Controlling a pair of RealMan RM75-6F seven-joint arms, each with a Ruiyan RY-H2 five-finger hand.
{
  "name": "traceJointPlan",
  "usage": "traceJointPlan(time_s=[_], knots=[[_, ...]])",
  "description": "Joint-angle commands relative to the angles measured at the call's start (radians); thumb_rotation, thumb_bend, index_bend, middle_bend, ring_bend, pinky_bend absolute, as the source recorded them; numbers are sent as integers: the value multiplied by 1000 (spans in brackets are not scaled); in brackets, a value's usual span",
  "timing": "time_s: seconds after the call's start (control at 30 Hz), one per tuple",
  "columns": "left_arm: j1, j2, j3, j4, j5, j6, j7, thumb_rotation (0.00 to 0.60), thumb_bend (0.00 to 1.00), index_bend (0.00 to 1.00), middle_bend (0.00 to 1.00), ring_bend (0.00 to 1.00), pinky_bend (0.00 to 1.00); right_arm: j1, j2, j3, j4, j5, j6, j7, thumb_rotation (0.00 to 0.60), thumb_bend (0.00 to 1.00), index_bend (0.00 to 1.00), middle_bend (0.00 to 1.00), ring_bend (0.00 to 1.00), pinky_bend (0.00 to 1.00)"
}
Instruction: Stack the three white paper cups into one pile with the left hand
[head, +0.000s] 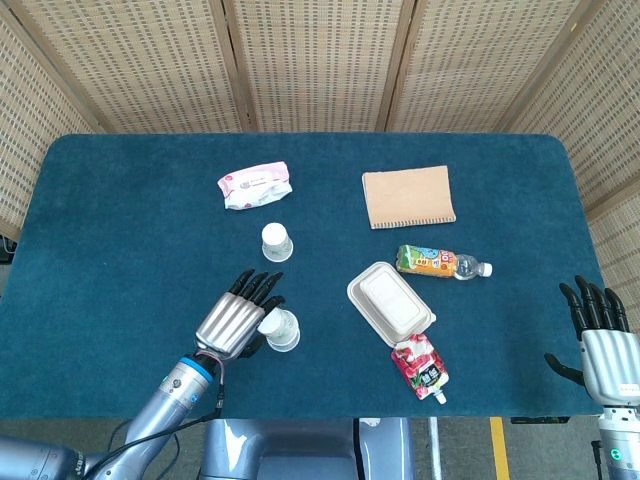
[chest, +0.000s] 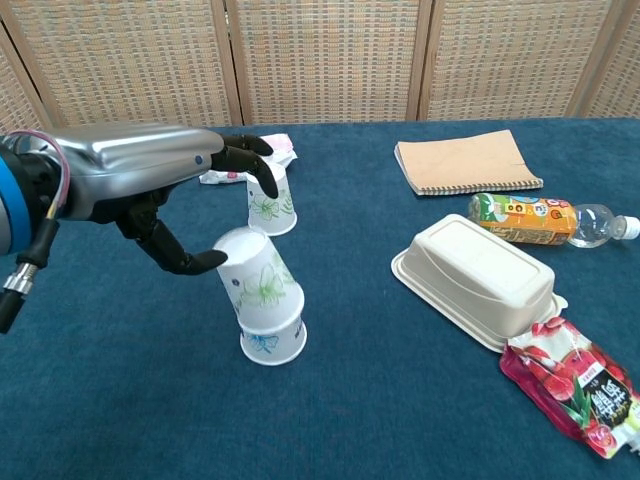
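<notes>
Blue cloth covers the table (head: 120, 200), where the left hand (chest: 150, 180) has let go of a green-printed cup (chest: 258, 280), tilted over the blue-printed cup (chest: 270, 340). A third cup (chest: 270, 200) stands behind, apart. The right hand (head: 605, 350) rests with fingers spread, holding nothing.

green-print cup (chest: 262, 285): inverted, tilted, capping blue-print cup (chest: 270, 341) | third cup (chest: 270, 205): inverted, apart

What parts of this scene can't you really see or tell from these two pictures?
- Lower cup: the upper cup covers its top in both views.
- Left robot hand: its back hides the palm in the head view.
- Right robot hand: absent from the chest view.
- Pouch label: too small.
</notes>
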Motion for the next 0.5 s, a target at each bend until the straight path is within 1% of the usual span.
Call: traceJointPlan(time_s=[0.03, 0.17, 0.27, 0.37, 0.5], knots=[[-15, -19, 5, 13, -39, 12, 31, 600, 320, 107, 0, 0, 0, 0, 0, 0, 0, 0, 0, 0, 600, 55, 0, 0, 0, 0], [-14, -29, 6, 20, -40, 32, 22, 600, 319, 102, 0, 0, 0, 0, 0, 0, 0, 0, 0, 0, 600, 56, 0, 0, 0, 0], [-3, -9, 2, 19, -15, 53, -6, 600, 319, 103, 0, 0, 0, 0, 0, 0, 0, 0, 0, 0, 600, 56, 0, 0, 0, 0], [13, 19, -14, 20, 1, 78, -45, 600, 319, 103, 0, 0, 0, 0, 0, 0, 0, 0, 0, 0, 600, 55, 0, 0, 0, 0], [14, 76, -54, 24, -36, 100, -53, 600, 319, 110, 0, 0, 0, 0, 0, 0, 0, 0, 0, 0, 600, 55, 0, 0, 0, 0]])
